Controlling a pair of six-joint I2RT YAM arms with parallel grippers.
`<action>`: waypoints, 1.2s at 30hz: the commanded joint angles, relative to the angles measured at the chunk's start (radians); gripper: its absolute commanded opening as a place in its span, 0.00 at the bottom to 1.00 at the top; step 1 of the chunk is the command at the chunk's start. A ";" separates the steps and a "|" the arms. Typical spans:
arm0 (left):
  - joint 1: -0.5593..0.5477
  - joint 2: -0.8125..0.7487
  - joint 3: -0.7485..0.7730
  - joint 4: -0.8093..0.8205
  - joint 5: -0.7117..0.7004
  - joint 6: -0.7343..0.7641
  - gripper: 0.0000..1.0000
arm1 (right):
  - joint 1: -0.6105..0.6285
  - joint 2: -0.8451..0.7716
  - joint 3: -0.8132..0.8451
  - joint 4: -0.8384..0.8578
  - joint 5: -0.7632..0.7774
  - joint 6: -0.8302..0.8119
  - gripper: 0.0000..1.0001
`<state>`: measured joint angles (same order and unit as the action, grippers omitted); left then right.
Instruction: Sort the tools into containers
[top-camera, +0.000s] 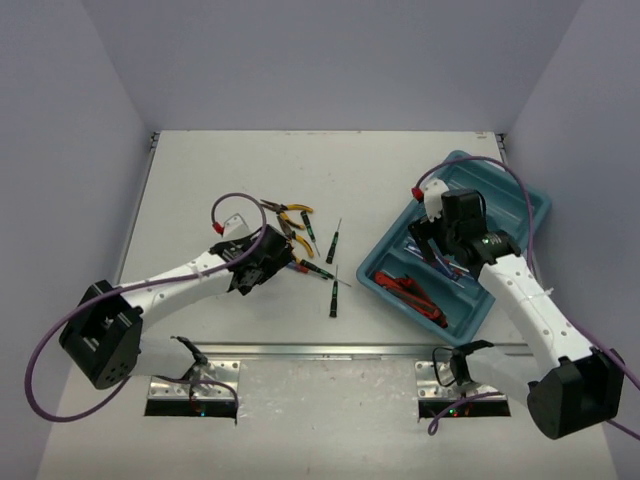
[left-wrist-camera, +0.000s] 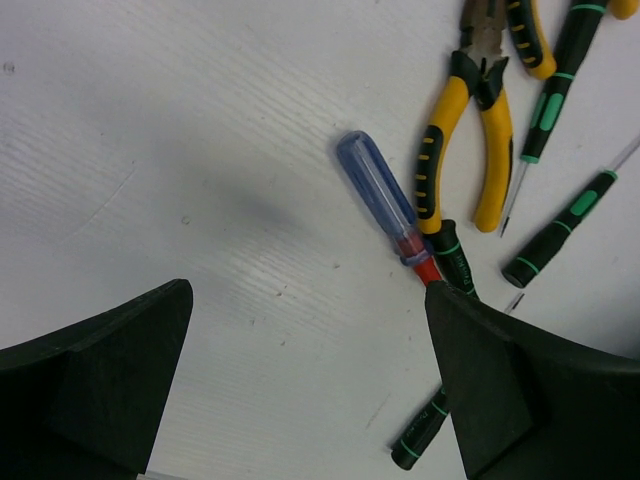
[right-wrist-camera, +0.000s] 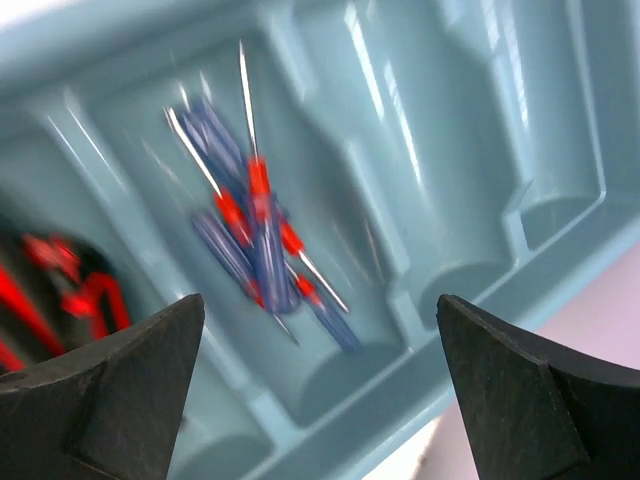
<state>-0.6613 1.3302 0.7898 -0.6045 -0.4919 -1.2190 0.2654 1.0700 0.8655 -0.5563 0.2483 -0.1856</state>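
The containers are the long compartments of a teal tray (top-camera: 535, 200) at the right. One compartment (right-wrist-camera: 420, 110) beside the filled ones holds nothing. Several blue-handled screwdrivers (right-wrist-camera: 255, 235) lie in a middle compartment, and red-handled pliers (top-camera: 405, 290) lie in the near-left one. My right gripper (right-wrist-camera: 320, 310) hovers open over the blue screwdrivers, holding nothing. Loose tools lie mid-table: yellow-handled pliers (left-wrist-camera: 470, 150), a blue-handled screwdriver (left-wrist-camera: 385, 205) and black-green screwdrivers (left-wrist-camera: 560, 240). My left gripper (left-wrist-camera: 310, 290) stands open just short of them, its right finger partly over one black-green screwdriver (left-wrist-camera: 420, 440).
White walls close the table at the back and both sides. Another black-green screwdriver (top-camera: 333, 298) lies apart between the pile and the tray. Purple cables loop off both arms. Metal base plates (top-camera: 195, 385) sit at the near edge.
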 joint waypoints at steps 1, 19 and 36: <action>0.009 0.116 0.116 -0.079 -0.001 -0.092 1.00 | 0.008 -0.069 0.082 -0.001 -0.123 0.326 0.99; 0.047 0.379 0.280 -0.137 0.021 -0.217 0.81 | 0.035 -0.223 0.002 0.052 -0.471 0.584 0.91; 0.092 0.409 0.189 -0.057 0.088 -0.256 0.03 | 0.036 -0.207 -0.078 0.077 -0.670 0.541 0.85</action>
<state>-0.5777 1.7925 1.0637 -0.6812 -0.4265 -1.4124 0.2974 0.8591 0.7960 -0.5243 -0.3631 0.3650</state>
